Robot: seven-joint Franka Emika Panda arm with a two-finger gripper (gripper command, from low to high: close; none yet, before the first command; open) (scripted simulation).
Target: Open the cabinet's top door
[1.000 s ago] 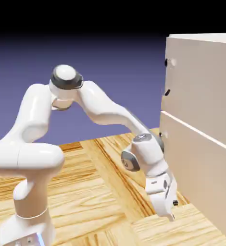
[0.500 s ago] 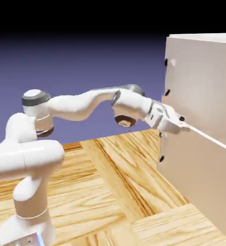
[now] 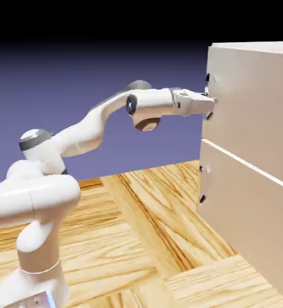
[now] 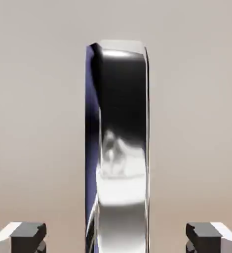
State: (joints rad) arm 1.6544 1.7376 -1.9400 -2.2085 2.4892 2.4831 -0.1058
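**Jaws Straddle the Top Door's Handle, Not Yet Clamped**

The cabinet (image 3: 252, 198) stands at the right of the exterior view, a large beige box on the wooden table (image 3: 138, 240). The arm reaches out level, well above the table, and the gripper (image 3: 209, 106) meets the cabinet's upper half at its near edge. That is where the top door (image 4: 197, 99) carries its handle (image 4: 120, 148).

The hand view looks straight at the flat beige panel. The handle runs up the middle of it as a dark, glossy metal bar. The two grey fingertips (image 4: 26, 234) sit far out to either side at the bottom edge, with clear gaps to the bar. So the jaws stand apart around the handle and do not grip it.

The door is probably a rigid slab. It would not flex, but it would resist the pull and likely follow one fixed path. Whether it swings or slides cannot be told from these views. The panel is smooth and offers no purchase, so the bar is the only sensible hold.

The bar looks polished and is likely slippery. A firm squeeze across its middle, with the fingers square to it, seems safest. A pull that fights the door's own path could drag the fingers off the bar. The lower panel should stay untouched.
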